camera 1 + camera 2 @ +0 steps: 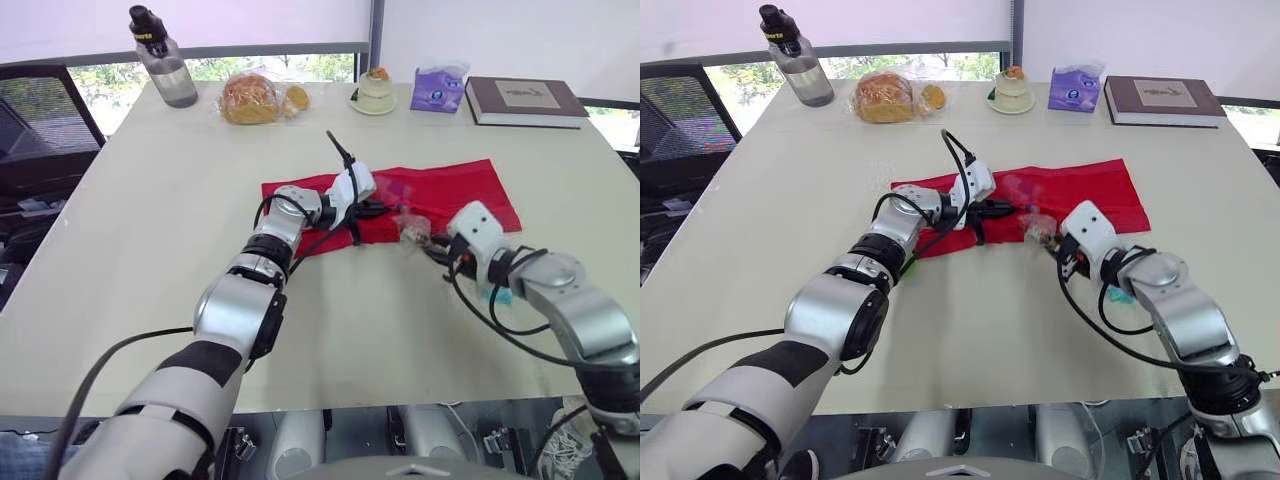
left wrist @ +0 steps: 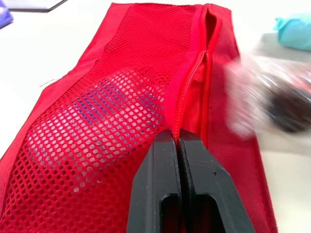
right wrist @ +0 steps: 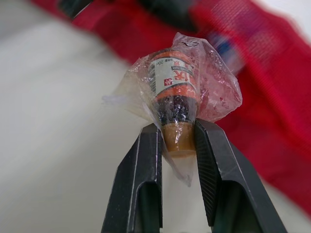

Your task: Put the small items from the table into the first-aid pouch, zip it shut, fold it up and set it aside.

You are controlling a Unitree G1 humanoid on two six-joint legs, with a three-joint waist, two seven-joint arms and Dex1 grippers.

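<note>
A pale desk (image 1: 150, 200) stands before a window, and the red pouch (image 1: 450, 190) lies flat and unfolded near its middle. The left hand (image 2: 177, 141) is fully closed, and its two fingers pinch the pouch cloth right at the zip (image 2: 194, 73). The zip is open beyond the fingers, and the pouch mouth gapes a little there. Beside the zip is a mesh pocket (image 2: 97, 111), and something blue shows through it. The right hand (image 3: 178, 127) is closed around a bottle (image 3: 171, 82), small and brown with a label, which is wrapped in a clear plastic bag. It holds the bottle by its end, at the near edge of the pouch and close to the left hand. A teal item (image 2: 294, 30) lies on the desk near the right arm, outside the pouch. Along the far edge of the desk stand a flask (image 1: 165, 65), a bag of bread (image 1: 250, 98), a small cake (image 1: 376, 90), a tissue pack (image 1: 438, 88) and a book (image 1: 525, 100).
</note>
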